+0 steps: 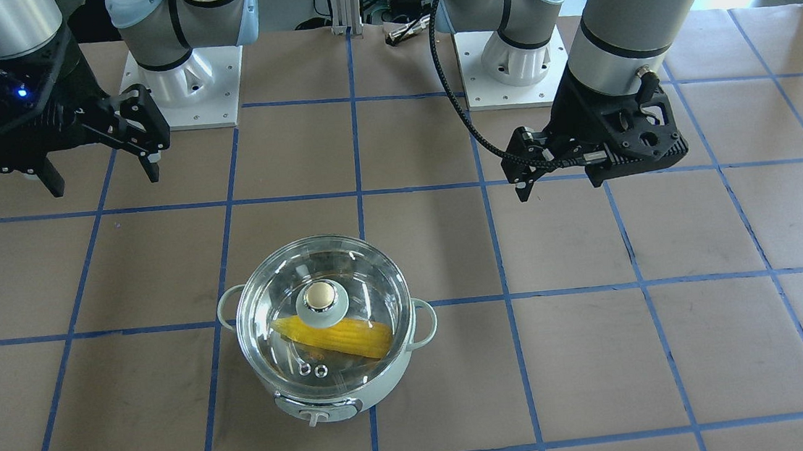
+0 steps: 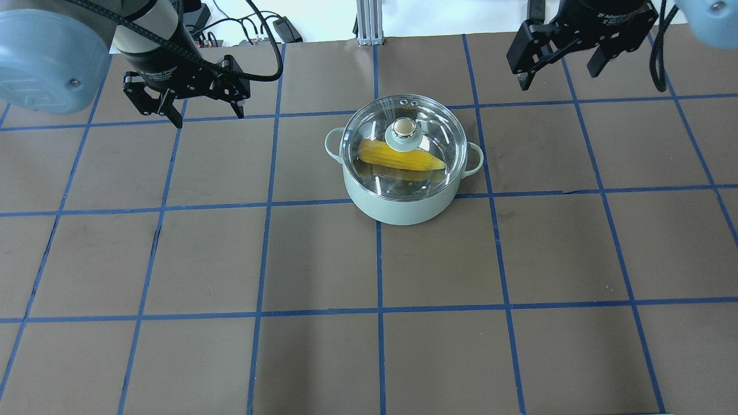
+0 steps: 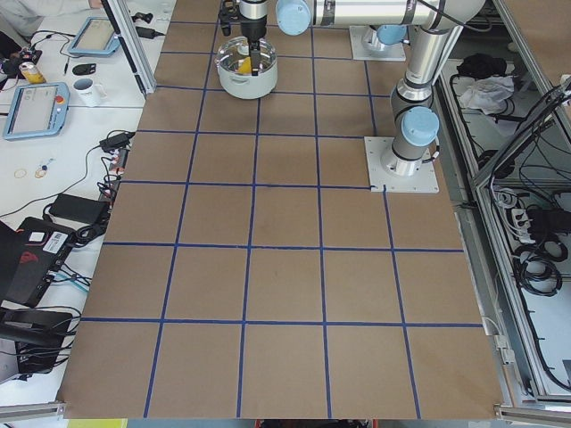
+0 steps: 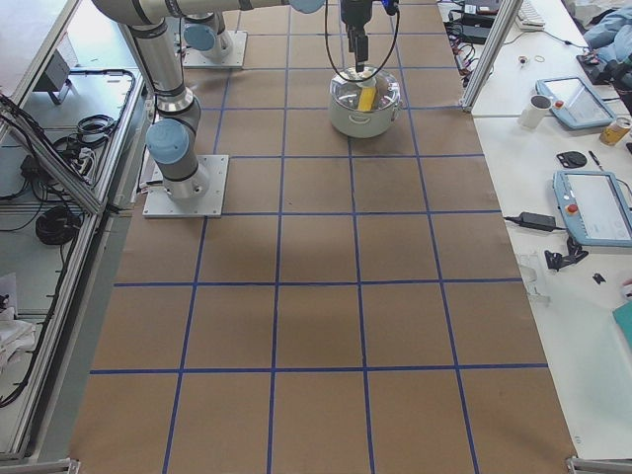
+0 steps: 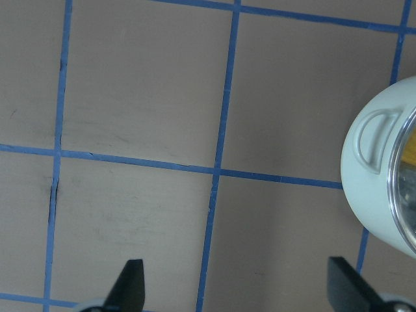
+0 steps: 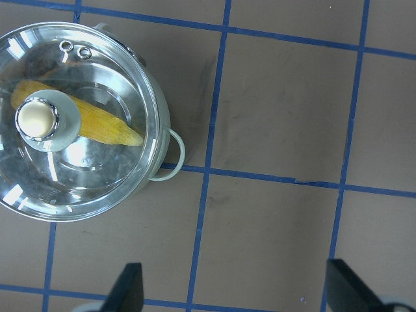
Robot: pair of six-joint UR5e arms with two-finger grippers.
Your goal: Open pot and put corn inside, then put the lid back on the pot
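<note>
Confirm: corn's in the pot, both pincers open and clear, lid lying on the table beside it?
Wrong on the lid: it sits on the pot, over the corn, per the overhead exterior view. The left pincer and right pincer are open and clear.

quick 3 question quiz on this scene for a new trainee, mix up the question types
1. True or false: the lid is seated on the pot.
2. Where is the corn? A: lying beside the pot. B: inside the pot, under the lid. C: resting on top of the lid.
3. Fill in the blank: the left gripper and the right gripper hang clear of the pot, both ____ and holding nothing.

Key: 1 true. 2 B. 3 open.
</note>
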